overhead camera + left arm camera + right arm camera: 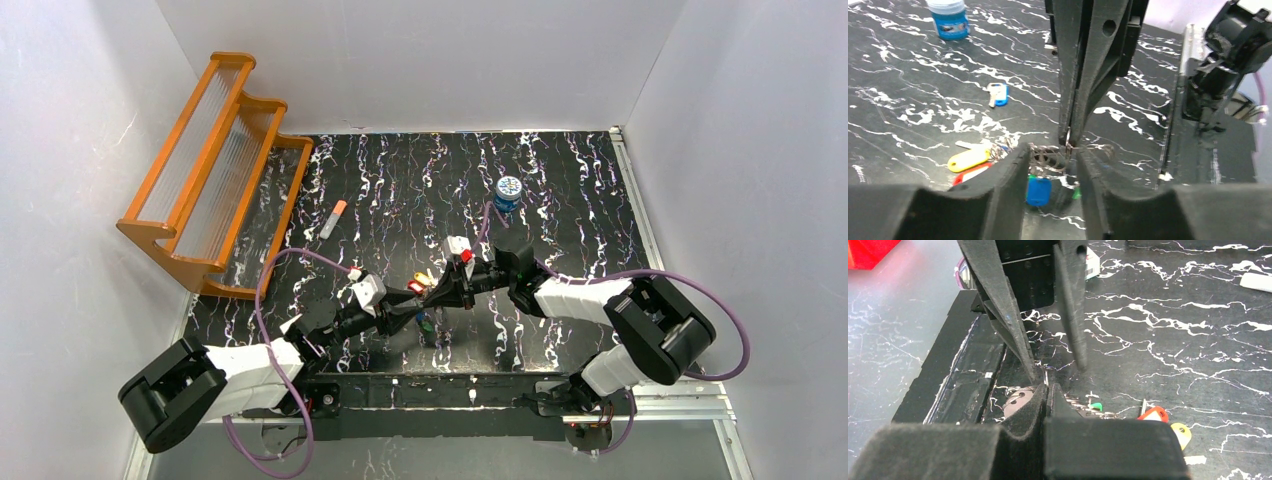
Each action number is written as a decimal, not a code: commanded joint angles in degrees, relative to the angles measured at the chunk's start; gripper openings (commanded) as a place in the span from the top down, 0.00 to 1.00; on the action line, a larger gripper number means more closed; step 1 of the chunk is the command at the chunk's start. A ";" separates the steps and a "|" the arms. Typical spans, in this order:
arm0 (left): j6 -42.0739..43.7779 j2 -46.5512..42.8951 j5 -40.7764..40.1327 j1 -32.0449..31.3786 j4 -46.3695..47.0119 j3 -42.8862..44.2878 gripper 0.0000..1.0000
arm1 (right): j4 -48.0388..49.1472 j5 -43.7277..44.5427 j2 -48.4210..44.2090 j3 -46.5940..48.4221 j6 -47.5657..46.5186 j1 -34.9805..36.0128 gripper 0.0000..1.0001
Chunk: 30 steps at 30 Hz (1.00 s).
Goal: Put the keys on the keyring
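Observation:
Both grippers meet over the middle of the table. My right gripper (455, 287) (1048, 387) is shut on the thin edge of the keyring (1048, 156), a wiry loop. My left gripper (428, 299) (1052, 152) stands open around that loop, fingers apart on either side. A blue-headed key (1039, 191) and a green one (1076, 192) hang below the ring. Yellow (968, 159) and red (972, 173) keys hang from it too, on its left. Another blue key (998, 94) lies alone farther off.
A small round blue tin (508, 192) stands at the back right. An orange-tipped white tube (333, 218) lies at the back left, near an orange wooden rack (215, 170). White walls close in the table on three sides.

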 commanded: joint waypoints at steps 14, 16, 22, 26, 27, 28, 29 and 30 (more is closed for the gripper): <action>7.34 -21.62 -17.48 -0.07 -23.29 11.13 0.17 | -10.72 21.03 -7.28 9.28 1.79 -0.77 0.99; 8.43 -23.00 -20.45 -0.10 -27.17 12.35 0.16 | -14.49 24.61 -7.65 11.88 1.76 -1.21 0.99; 8.69 -21.29 -22.07 -0.06 -34.54 14.73 0.16 | -20.37 36.71 -7.23 17.36 8.17 -5.50 0.99; 6.78 -15.80 -19.31 -0.08 -35.69 16.42 0.16 | -25.43 38.25 -6.21 20.84 13.66 -10.68 0.99; 6.47 -14.04 -18.57 -0.08 -35.69 16.98 0.17 | -26.17 38.02 -6.17 21.31 14.79 -11.96 0.99; 6.41 -12.07 -15.27 -0.11 -35.60 17.84 0.18 | -26.79 37.83 -6.41 21.67 15.60 -13.18 0.99; 6.37 -9.66 -13.31 -0.11 -35.30 18.45 0.20 | -26.92 37.76 -6.88 21.60 16.34 -14.25 0.99; 6.39 -7.27 -11.76 -0.04 -34.97 19.33 0.22 | -26.64 38.06 -7.61 21.21 16.96 -15.17 0.99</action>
